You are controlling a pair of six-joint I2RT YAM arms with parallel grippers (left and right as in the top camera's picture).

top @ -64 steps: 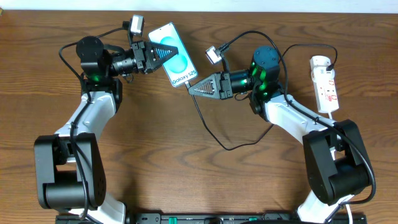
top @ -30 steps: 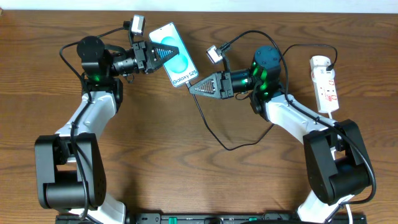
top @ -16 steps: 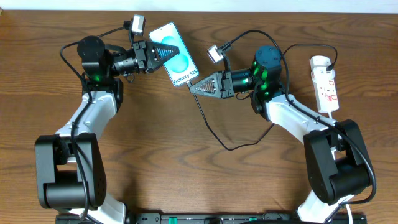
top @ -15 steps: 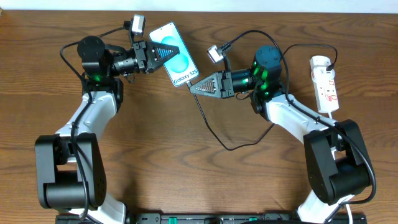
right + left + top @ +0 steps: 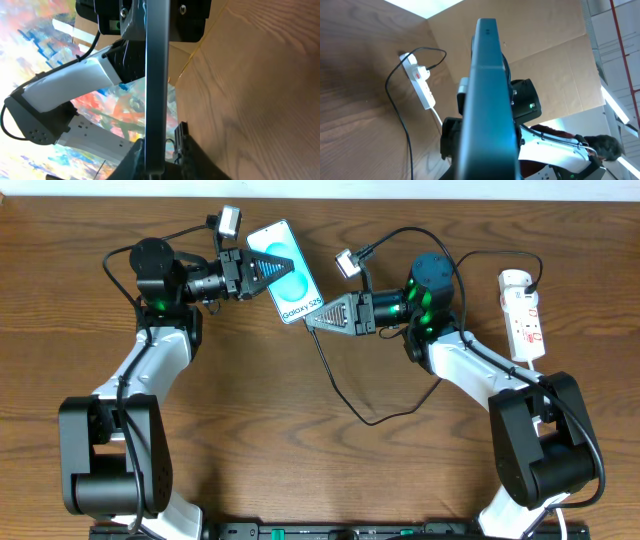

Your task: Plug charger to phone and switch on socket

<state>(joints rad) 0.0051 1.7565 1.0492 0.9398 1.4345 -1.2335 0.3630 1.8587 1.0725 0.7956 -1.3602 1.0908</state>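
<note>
Teal phone (image 5: 301, 292) in left tool (image 5: 284, 263), charger (image 5: 369, 422) near

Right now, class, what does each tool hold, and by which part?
Left tool: the phone, pinched front and back over one long edge. Right tool: nothing, just opened around the charger's connector end.

place: probably lab | cardboard screens (image 5: 545, 65) | wooden table (image 5: 300, 460)

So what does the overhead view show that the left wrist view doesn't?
Only overhead: the teal screen and dark Galaxy S25 text of the flat rectangular phone, plus the left arm. Only left wrist: that phone's dark edge side-on, and brown cardboard panels behind. Both: the long white plastic power strip, the thin black charger cable leaving it, and the right arm.
</note>
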